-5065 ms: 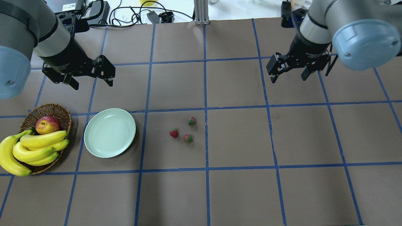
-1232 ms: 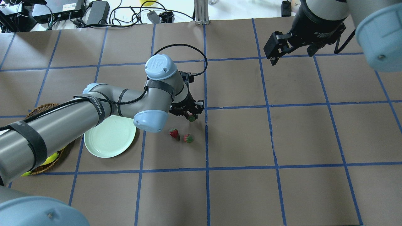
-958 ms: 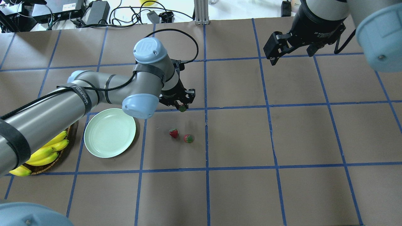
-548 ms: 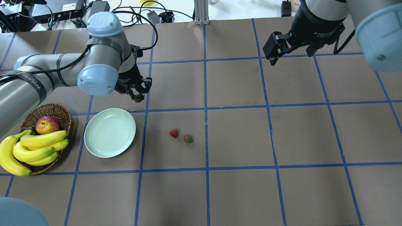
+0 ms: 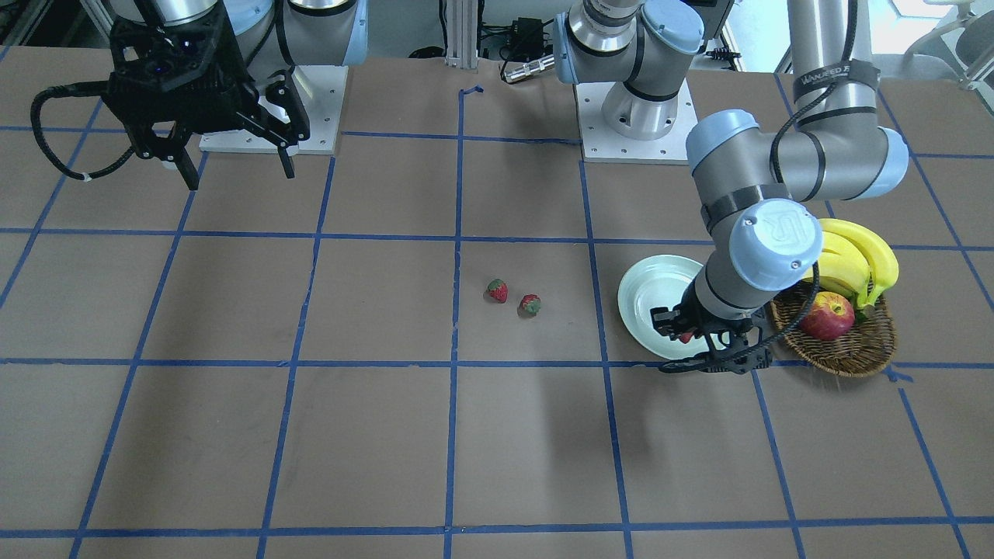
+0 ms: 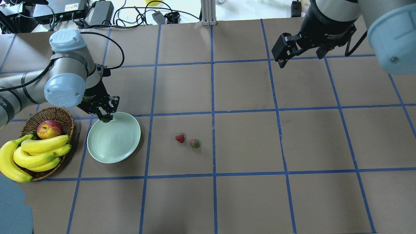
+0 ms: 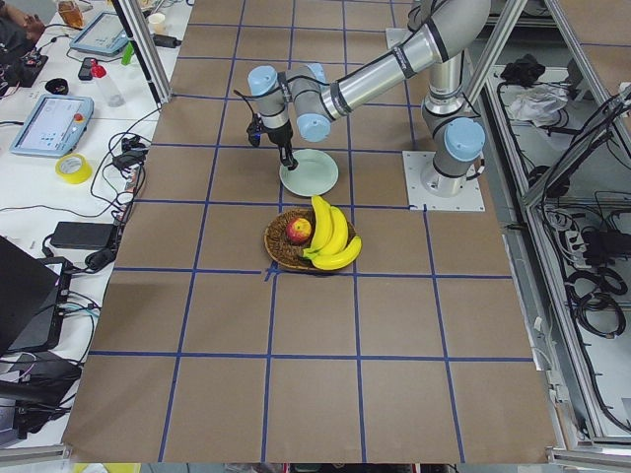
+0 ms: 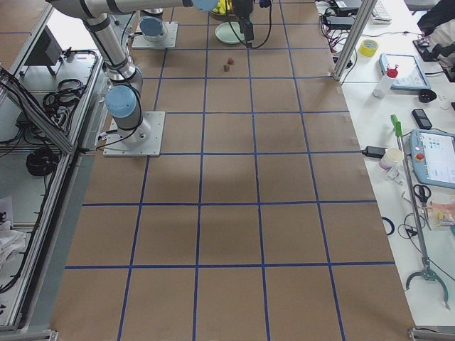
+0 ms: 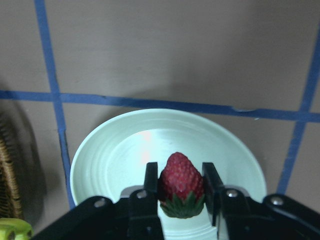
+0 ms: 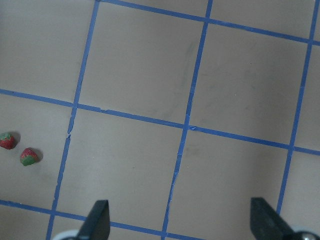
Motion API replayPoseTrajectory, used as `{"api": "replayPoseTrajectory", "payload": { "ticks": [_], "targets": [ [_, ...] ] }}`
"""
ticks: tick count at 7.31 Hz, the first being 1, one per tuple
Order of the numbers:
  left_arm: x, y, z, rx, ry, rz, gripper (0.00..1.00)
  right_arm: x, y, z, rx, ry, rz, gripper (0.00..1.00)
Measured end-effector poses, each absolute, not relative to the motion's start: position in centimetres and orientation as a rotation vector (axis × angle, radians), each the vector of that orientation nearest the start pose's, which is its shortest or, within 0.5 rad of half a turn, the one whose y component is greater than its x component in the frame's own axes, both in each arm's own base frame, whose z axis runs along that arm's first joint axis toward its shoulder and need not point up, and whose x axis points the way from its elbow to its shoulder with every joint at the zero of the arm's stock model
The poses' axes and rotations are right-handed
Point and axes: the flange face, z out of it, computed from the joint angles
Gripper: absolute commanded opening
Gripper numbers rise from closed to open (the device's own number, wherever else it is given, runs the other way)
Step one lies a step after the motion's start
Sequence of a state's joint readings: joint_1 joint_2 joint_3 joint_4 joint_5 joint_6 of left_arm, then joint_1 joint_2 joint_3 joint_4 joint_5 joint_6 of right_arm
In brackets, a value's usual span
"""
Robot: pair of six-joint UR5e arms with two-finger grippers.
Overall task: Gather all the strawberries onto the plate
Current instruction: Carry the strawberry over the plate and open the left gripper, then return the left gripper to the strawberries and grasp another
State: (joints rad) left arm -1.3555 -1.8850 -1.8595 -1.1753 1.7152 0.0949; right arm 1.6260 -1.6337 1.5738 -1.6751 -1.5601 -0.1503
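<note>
Red strawberry sits pinched in the left hand over the plate.

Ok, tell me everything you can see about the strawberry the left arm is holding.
The held strawberry is small and red, with bumpy, seeded skin and a green leafy cap. It is clamped between the two black fingers of the left end effector, one pressing on each side, with its cap toward the wrist and its pointed tip away. It hangs over the pale green plate, near the rim farthest from the robot. It does not touch the plate.
</note>
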Motion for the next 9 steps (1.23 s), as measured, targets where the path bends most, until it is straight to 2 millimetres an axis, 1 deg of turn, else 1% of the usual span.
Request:
{"api": "replayPoseTrajectory", "payload": {
  "ticks": [1, 2, 3, 4, 5, 6, 7, 8, 9],
  "targets": [
    [0.7, -53.6, 21.7, -0.184, 3.007, 0.387, 0.00, 16.1, -47.1, 52.8, -0.322, 3.111, -0.258, 1.00],
    [1.3, -53.1, 20.9, -0.201, 3.006, 0.415, 0.82, 16.1, -47.1, 52.8, -0.322, 3.111, -0.258, 1.00],
    [1.5, -53.0, 20.5, -0.213, 3.006, 0.431, 1.00, 16.1, -47.1, 52.8, -0.322, 3.111, -0.258, 1.00],
    [1.6, -53.0, 20.3, -0.233, 3.005, 0.436, 1.00, 16.1, -47.1, 52.8, -0.322, 3.111, -0.258, 1.00],
    [1.7, -53.3, 20.5, -0.255, 3.004, 0.421, 1.00, 16.1, -47.1, 52.8, -0.322, 3.111, -0.258, 1.00],
    [1.5, -53.8, 21.2, -0.264, 3.010, 0.389, 1.00, 16.1, -47.1, 52.8, -0.323, 3.111, -0.258, 1.00],
    [0.5, -54.5, 22.3, -0.248, 3.027, 0.343, 1.00, 16.1, -47.1, 52.8, -0.323, 3.111, -0.258, 1.00],
    [-1.9, -55.1, 23.4, -0.209, 3.069, 0.293, 1.00, 16.1, -47.1, 52.8, -0.323, 3.110, -0.258, 1.00],
    [-5.0, -55.3, 24.2, -0.192, 3.113, 0.253, 1.00, 16.1, -47.1, 52.9, -0.322, 3.111, -0.259, 1.00]
  ]
}}
